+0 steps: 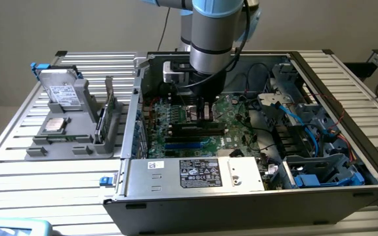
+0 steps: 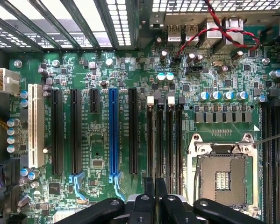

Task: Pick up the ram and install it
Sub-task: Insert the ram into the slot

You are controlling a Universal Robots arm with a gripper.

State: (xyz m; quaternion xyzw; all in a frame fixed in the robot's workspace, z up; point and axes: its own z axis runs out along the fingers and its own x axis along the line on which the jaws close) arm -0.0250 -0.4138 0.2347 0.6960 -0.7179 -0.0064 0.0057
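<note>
Black tool (image 2: 154,185) was nearly shut, with no ram stick between its fingers; fingertips hung above black memory slots (image 2: 164,140) with white latches. Step likely needed stick parallel to slot, notch matched, straight even press. Silver processor socket (image 2: 222,175) lay beside tool.

Straight down onto the motherboard (image 2: 97,154). Long slots run side by side across it: a white slot (image 2: 35,126) at one end, then two black ones, a short black one, the blue slot (image 2: 113,135), and one more black. Next come four narrow memory slots (image 2: 170,140), packed close, with white latches (image 2: 150,99) on two of them. Just beside those is the CPU socket (image 2: 222,175), its contact field showing inside a silver frame. The gripper (image 2: 155,179) hangs over the memory slots at the end away from the latches, fingers (image 2: 149,187) drawn together, a thin seam between them. Twisted red-and-black wires (image 2: 210,28) cross the ports (image 2: 196,32) at the board's edge.
</note>
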